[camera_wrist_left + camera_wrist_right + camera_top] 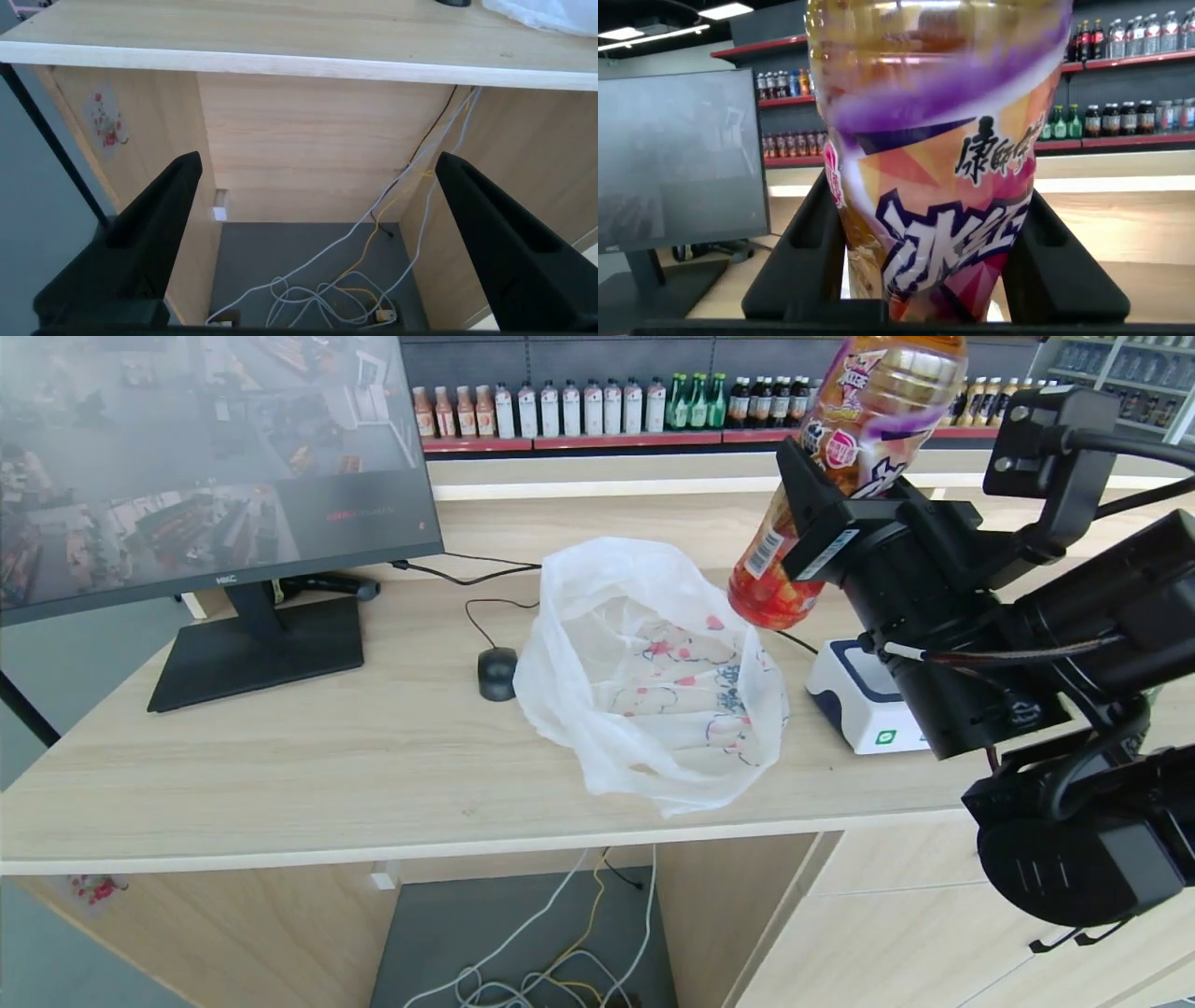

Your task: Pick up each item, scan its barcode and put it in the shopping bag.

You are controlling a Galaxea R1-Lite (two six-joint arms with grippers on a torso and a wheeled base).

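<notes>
One tea bottle held over one open bag.

In the head view, the clear plastic bottle of amber tea with a purple-and-orange label [878,401] is clamped, tilted, by the right gripper [826,499] just above the open white translucent plastic shopping bag [560,672] on the pale wooden counter [327,756]; the bag's contents cannot be told. In the left wrist view, the left gripper [318,168] is seen spread apart below the counter's edge. In the right wrist view, the bottle [943,168] is pinched between two black fingers [808,252].

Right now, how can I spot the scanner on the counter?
Find the long wooden counter, then the crumpled white shopping bag in its middle. On the bag's right sits the scanner: a low white box with a dark blue top, unlike the black mouse on the bag's left.
</notes>
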